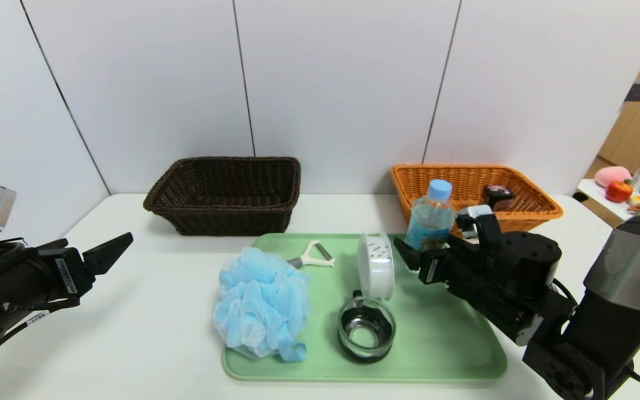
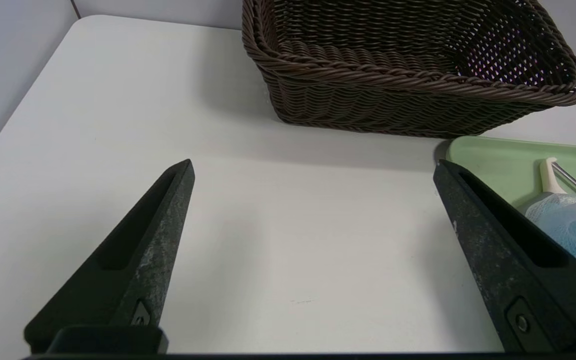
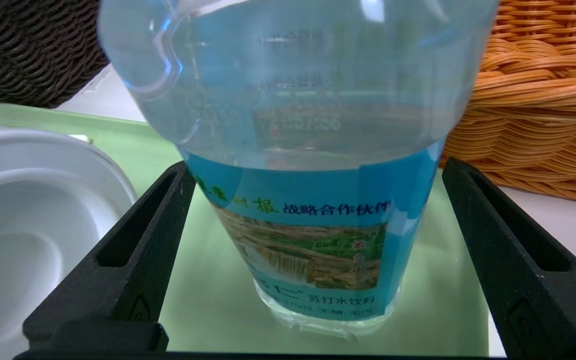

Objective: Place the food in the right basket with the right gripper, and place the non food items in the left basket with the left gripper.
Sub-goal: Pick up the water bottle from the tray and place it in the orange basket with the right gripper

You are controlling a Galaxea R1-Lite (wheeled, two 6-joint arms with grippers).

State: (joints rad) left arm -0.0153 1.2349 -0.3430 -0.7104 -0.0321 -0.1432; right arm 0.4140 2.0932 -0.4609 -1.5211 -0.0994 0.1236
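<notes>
White bench [image 1: 148, 311], green tray [image 1: 442, 344] centre frame. My right pincer [image 3: 313, 200] open around bottle [image 1: 430, 218], centre-right by orange basket [image 1: 525, 208]. Left pincer [image 2: 313, 172] open, idle at left edge.

A clear water bottle [image 1: 431, 218] with a blue cap and label is seen upright, right of centre.

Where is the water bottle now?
The water bottle stands upright at the green tray's far right corner, beside the orange basket, between the open right end effector's fingers.
</notes>
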